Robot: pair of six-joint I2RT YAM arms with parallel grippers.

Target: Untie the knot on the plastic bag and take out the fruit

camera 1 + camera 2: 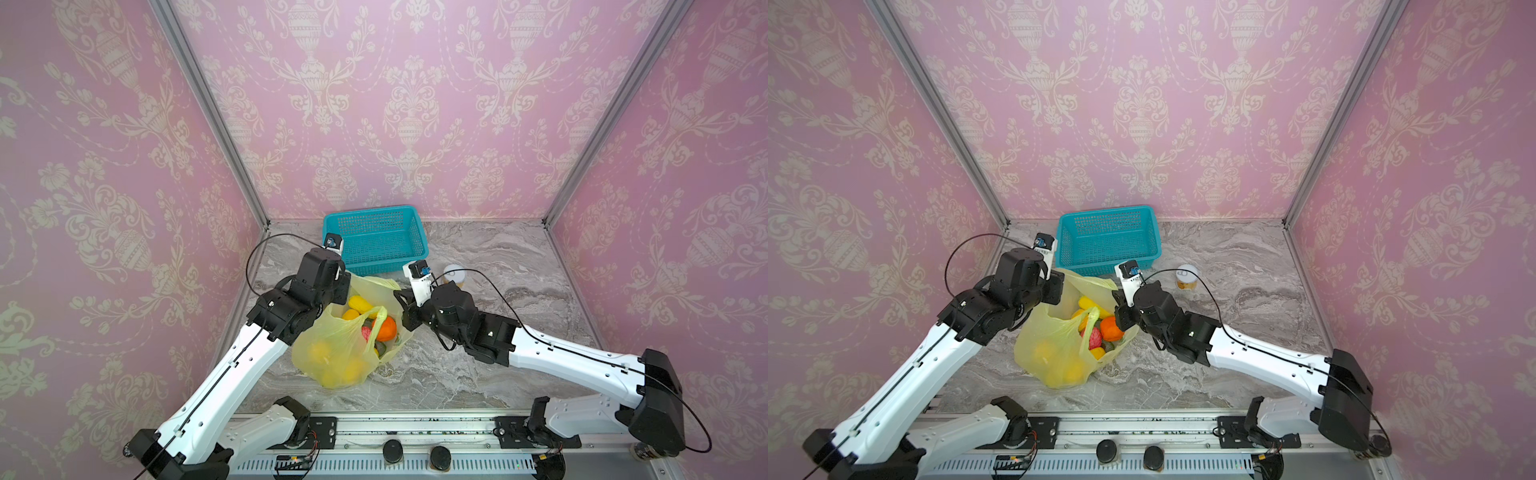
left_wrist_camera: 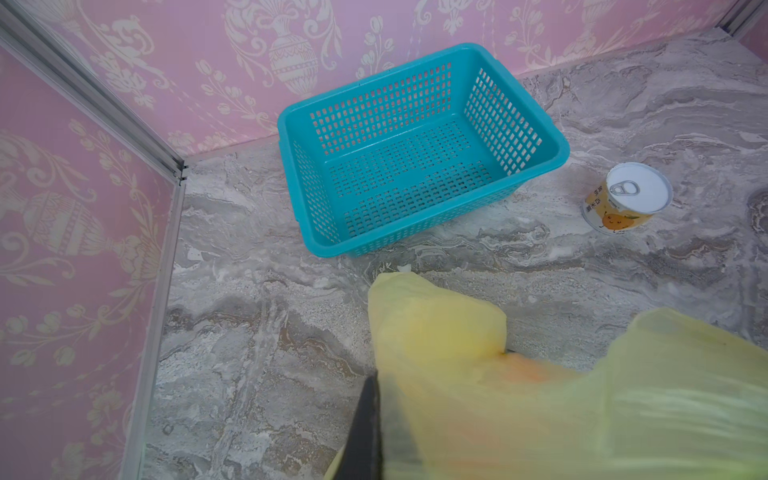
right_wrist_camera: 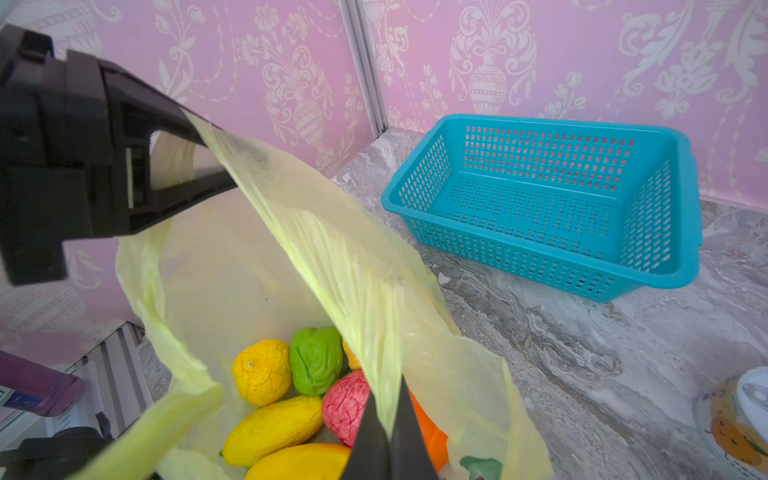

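Desk [image 1: 478, 361], grey marble pattern, pink papered walls on three sides.

The plastic bag [image 1: 332, 349] sits near the middle of the desk, a little left of centre. Its body slumps toward the near edge and its mouth stands open toward the far side.

Left tool [image 3: 220, 160]: clenched on the bag's rim at the far-left of the mouth, lifting it off the desk. Film is pinched between the closed fingers.

Right tool [image 3: 388, 411]: clenched on the same yellow-green strip at the right side of the mouth. The strip runs taut between the two tools, across the opening.

The fruit [image 3: 270, 428] lies inside the bag, seen through the mouth:
- two long yellow pieces
- a round yellow one [image 3: 262, 372]
- a green one [image 3: 316, 359]
- a bumpy pink-red one [image 3: 345, 405]
- an orange one [image 1: 386, 328] just beside the right tool

More yellow shapes show dimly through the film at the near end.

Teal basket [image 3: 540, 257]: far side, against the back wall, just beyond the bag.

Pull-tab can [image 2: 627, 199]: upright, right of the basket, apart from the bag.
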